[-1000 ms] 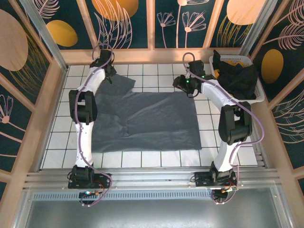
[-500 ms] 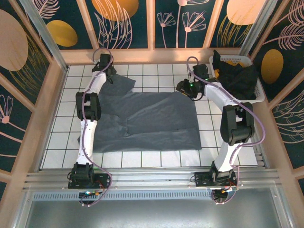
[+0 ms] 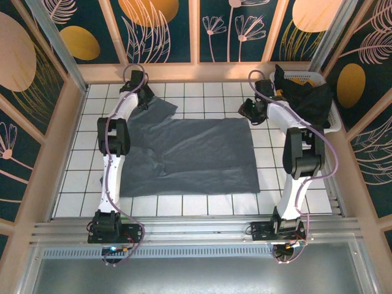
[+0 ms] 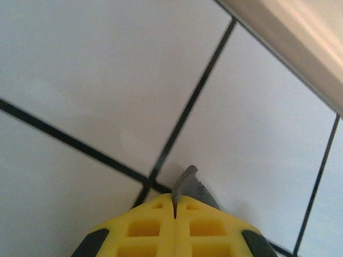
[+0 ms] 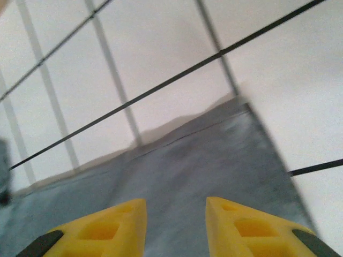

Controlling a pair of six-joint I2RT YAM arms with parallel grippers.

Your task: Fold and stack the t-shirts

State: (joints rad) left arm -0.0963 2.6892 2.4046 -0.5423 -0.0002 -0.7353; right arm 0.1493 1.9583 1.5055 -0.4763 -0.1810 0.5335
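A large slate grey-blue t-shirt (image 3: 184, 153) lies spread flat on the white tiled table. At its far left sleeve my left gripper (image 3: 146, 98) is down on the cloth. In the left wrist view the yellow jaws (image 4: 175, 201) are shut, with a small peak of grey cloth (image 4: 191, 183) pinched between them. My right gripper (image 3: 248, 111) hovers over the shirt's far right corner. Its yellow fingertips (image 5: 176, 214) stand apart above the grey cloth (image 5: 203, 171), with nothing between them. A black t-shirt (image 3: 306, 101) is heaped in the basket, and a bit of orange-yellow cloth (image 3: 280, 94) shows beside it.
The white slatted basket (image 3: 332, 127) stands at the far right corner of the table. A wooden rail (image 3: 196, 72) runs along the far edge, close behind both grippers. Bare white tiles (image 3: 184, 205) lie between the shirt and the arm bases.
The left jaws have closed on the shirt's far left sleeve. The right gripper has moved right, from over the shirt's edge to its far right corner, its jaws a little narrower.
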